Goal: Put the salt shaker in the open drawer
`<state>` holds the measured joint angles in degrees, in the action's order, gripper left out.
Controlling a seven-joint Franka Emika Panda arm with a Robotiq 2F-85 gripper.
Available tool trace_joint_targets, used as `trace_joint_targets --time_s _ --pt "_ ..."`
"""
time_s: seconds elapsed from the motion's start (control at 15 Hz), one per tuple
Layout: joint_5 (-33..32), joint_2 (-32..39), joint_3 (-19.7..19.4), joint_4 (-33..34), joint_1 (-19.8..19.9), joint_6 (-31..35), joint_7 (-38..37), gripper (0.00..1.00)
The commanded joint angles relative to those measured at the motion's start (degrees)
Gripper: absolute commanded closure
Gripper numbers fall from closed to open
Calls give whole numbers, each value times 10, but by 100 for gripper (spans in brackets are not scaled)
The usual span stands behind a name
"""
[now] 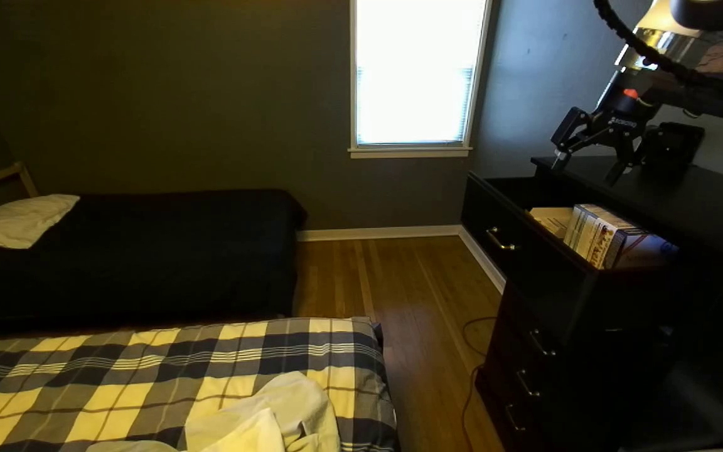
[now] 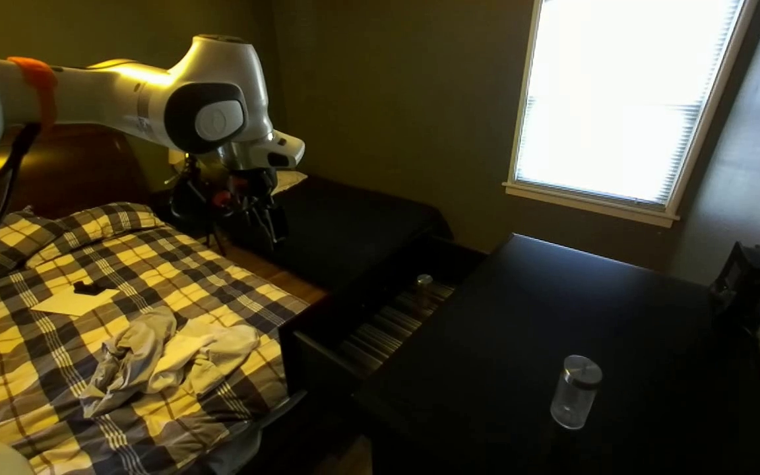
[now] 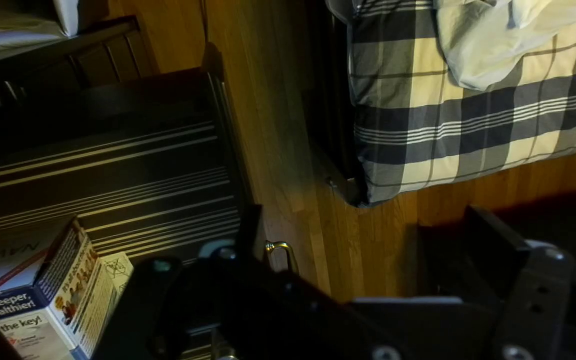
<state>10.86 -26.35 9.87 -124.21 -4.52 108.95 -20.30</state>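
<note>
Two clear shakers with metal lids show in an exterior view. One shaker (image 2: 423,290) stands inside the open drawer on its contents. The other shaker (image 2: 575,392) stands on the black dresser top (image 2: 485,316). I cannot tell which holds salt. The open drawer (image 1: 524,257) is pulled out from the dresser; its edge (image 2: 330,356) and front edge (image 3: 235,155) also show. My gripper (image 1: 587,168) is open and empty, raised above the drawer's height. In the wrist view my gripper (image 3: 368,220) hangs over the floor, just outside the drawer front.
The drawer holds boxes (image 1: 600,235) and rows of dark cases (image 3: 158,195). A dark device (image 2: 746,287) stands at the dresser's wall side. A plaid bed (image 2: 208,284) with a crumpled cloth (image 2: 202,356) and a dark bed (image 1: 167,251) stand nearby. The wooden floor (image 1: 399,289) lies between.
</note>
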Motion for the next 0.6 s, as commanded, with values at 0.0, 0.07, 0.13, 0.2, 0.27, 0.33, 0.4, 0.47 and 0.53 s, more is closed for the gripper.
trace_joint_targets --time_s 0.0,0.07,0.13,0.2,0.27,0.33,0.4,0.47,0.53 --pt "0 1 0 1 0 -1 0 0" --pt "0 1 0 1 0 -1 0 0" --pt "-40 9 19 10 20 2 -50 0" --pt "-52 15 20 17 31 2 -77 0" --pt "-78 20 23 27 42 -11 -101 0" --pt "-101 23 21 31 53 -9 -116 0" --pt "-123 26 21 33 64 -10 -136 0" --pt "-146 27 17 33 76 -5 -150 0" --pt "-165 29 13 36 87 -7 -167 0"
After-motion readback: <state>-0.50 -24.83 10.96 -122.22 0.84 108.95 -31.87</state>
